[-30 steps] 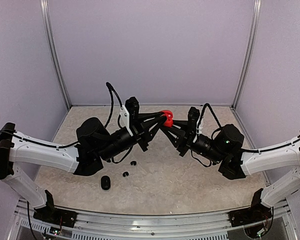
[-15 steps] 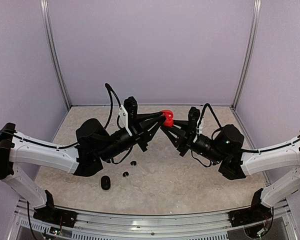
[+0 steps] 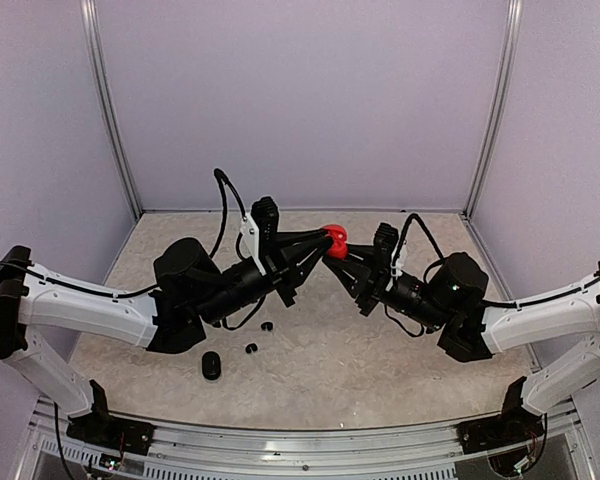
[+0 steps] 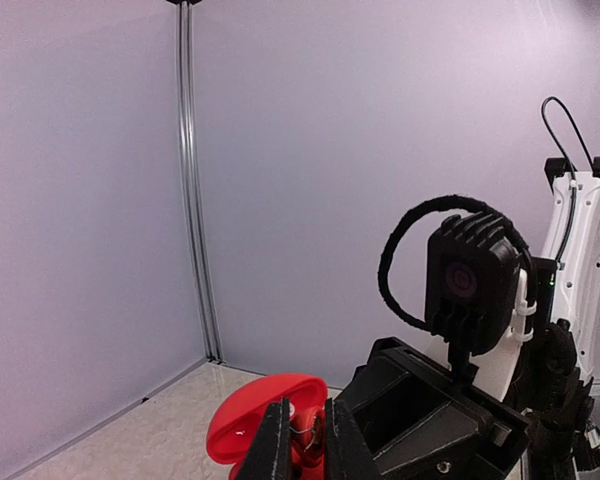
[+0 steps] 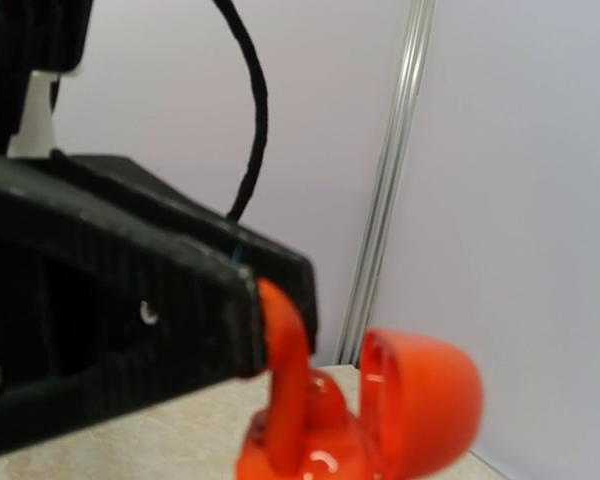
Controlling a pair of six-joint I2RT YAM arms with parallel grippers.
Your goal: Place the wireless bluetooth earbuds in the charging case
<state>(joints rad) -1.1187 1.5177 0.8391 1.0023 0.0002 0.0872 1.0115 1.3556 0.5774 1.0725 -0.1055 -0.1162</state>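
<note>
The red charging case [image 3: 335,237] is held open in mid-air above the table's middle, between both arms. My right gripper [image 3: 342,248] grips it from the right. My left gripper [image 3: 324,241] comes from the left, its fingers nearly shut on a red earbud [image 4: 307,440] down in the case's base, under the raised lid [image 4: 255,412]. In the right wrist view the open case [image 5: 420,400] shows blurred, with the left gripper's black finger [image 5: 130,300] against it; my right fingers are out of that frame. Two black earbuds [image 3: 251,348] [image 3: 267,326] lie on the table. The other red earbud is not visible.
A closed black charging case [image 3: 211,365] lies on the table at front left, near the black buds and under the left arm. The beige table [image 3: 380,370] is enclosed by lilac walls with metal corner posts [image 3: 115,120].
Both grippers and the red case have stayed almost in place. The left wrist has sunk slightly.
</note>
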